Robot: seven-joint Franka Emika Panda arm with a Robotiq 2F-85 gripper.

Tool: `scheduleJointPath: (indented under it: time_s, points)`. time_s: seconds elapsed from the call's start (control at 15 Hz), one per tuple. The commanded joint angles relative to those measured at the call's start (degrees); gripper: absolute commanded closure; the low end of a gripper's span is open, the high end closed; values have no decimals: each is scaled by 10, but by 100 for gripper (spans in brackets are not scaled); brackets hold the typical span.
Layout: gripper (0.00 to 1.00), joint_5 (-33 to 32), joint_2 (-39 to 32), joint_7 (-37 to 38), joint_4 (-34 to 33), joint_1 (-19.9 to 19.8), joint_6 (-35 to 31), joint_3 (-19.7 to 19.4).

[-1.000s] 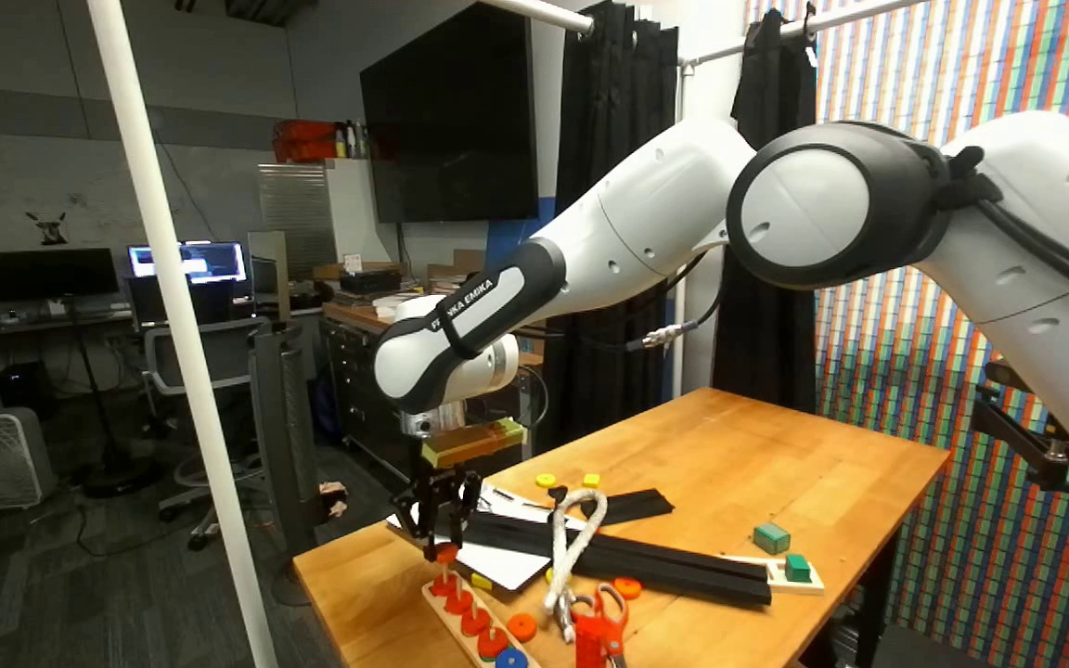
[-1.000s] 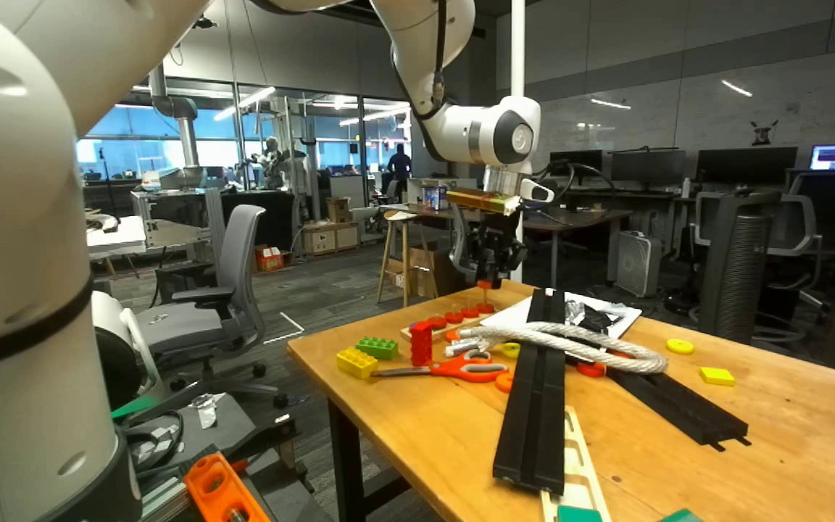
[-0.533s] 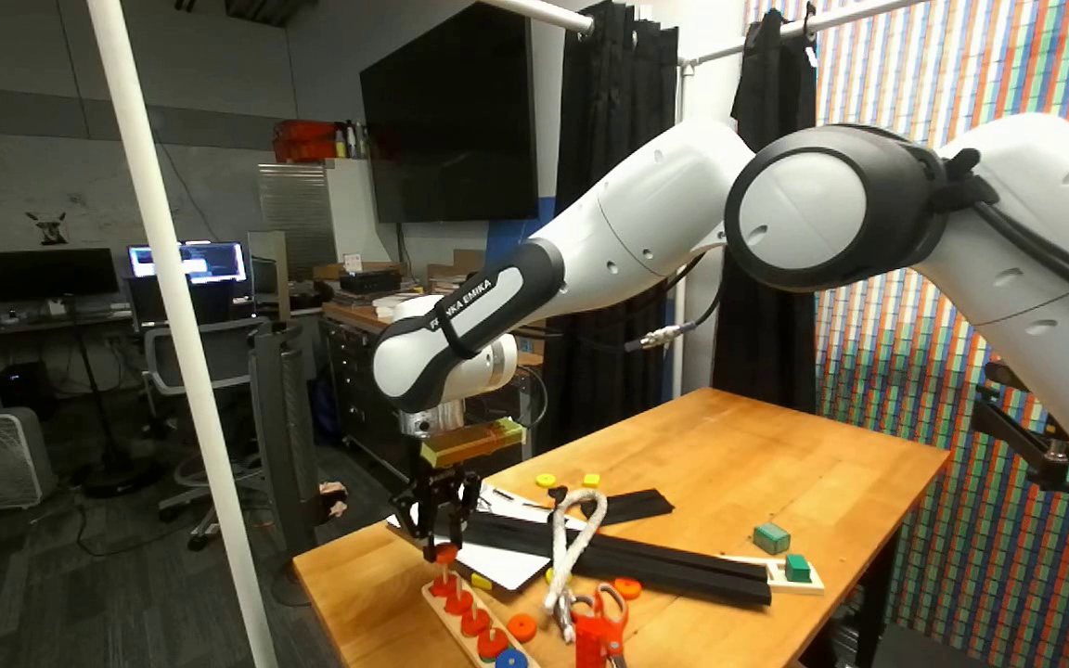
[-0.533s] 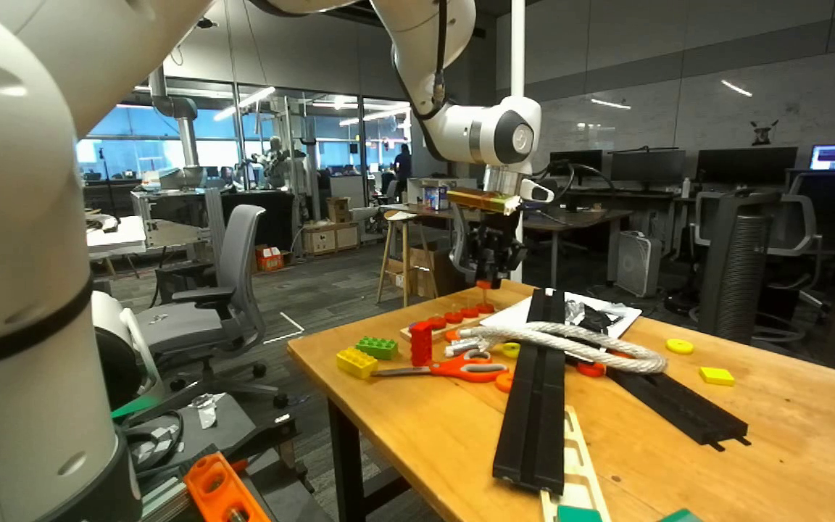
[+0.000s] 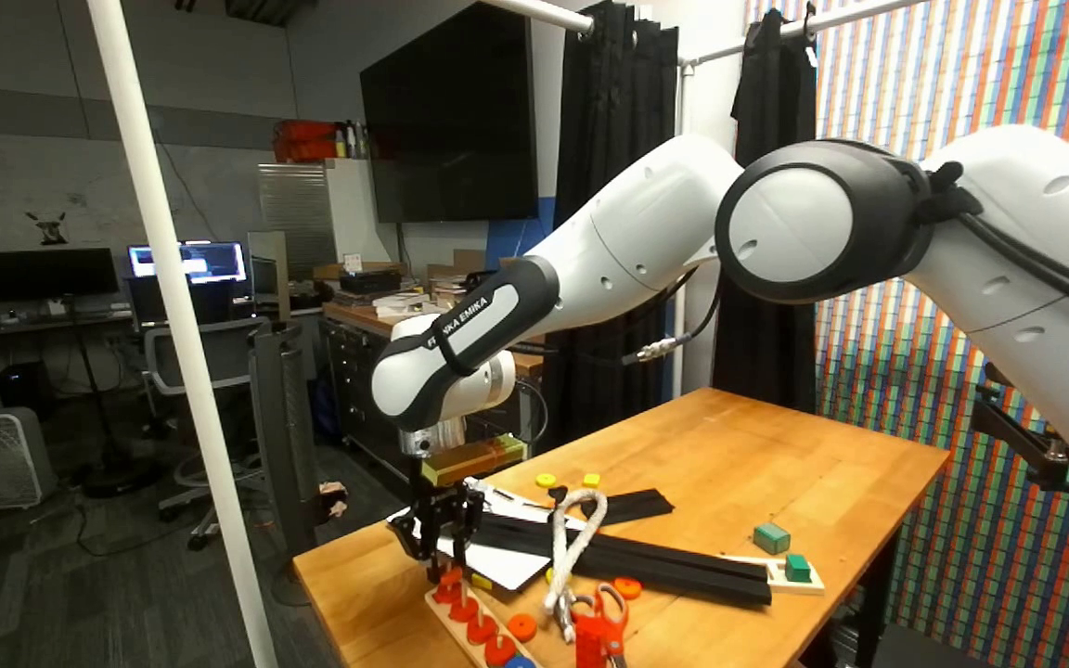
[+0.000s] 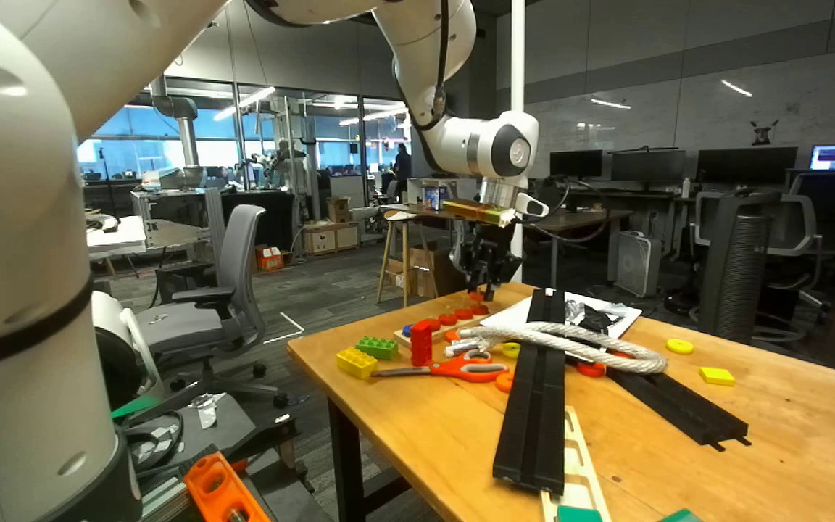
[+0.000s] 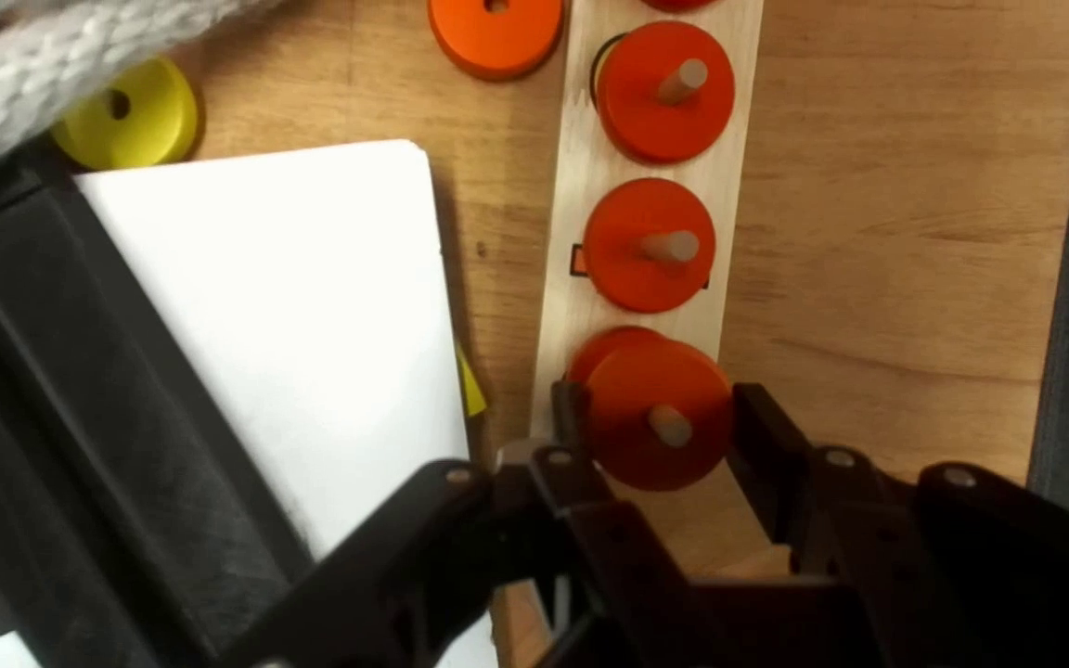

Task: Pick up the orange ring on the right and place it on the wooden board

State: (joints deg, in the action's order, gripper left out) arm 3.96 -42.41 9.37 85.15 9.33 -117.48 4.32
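The wooden board (image 7: 576, 181) is a pale narrow strip with upright pegs, seen in the wrist view and both exterior views (image 5: 457, 633) (image 6: 398, 336). Several red-orange rings sit on its pegs. My gripper (image 7: 657, 408) points down over the board's far end, its fingers on both sides of an orange ring (image 7: 646, 385). The fingers appear to touch the ring, which sits around a peg, raised above another ring (image 7: 607, 348). The gripper also shows in both exterior views (image 5: 445, 566) (image 6: 480, 291). Two loose orange rings (image 5: 522, 627) (image 5: 627, 587) lie on the table.
A white panel (image 7: 312, 278) lies beside the board, with a long black bar (image 7: 108, 371) across it. A rope (image 6: 570, 337), orange scissors (image 6: 468, 367), a red block (image 6: 421, 344), toy bricks (image 6: 356, 363) and yellow pieces (image 6: 680, 346) lie around. The tabletop edge is close behind the gripper.
Within the last half second the gripper and ring have moved down toward the board. The board has shifted slightly along the table; a blue ring on it now shows in an exterior view.
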Motion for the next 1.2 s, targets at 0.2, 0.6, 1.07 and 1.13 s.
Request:
scheduleJointPath:
  time_s: [0.2, 0.6, 1.07, 1.13]
  points:
    - [27, 15, -13, 2, -11, -4, 9, 5]
    - [0, 12, 26, 23, 32, -2, -16, -4]
    - [0, 0, 218, 111, 189, 2, -81, -33]
    - [0, 2, 250, 117, 215, -2, -87, -34]
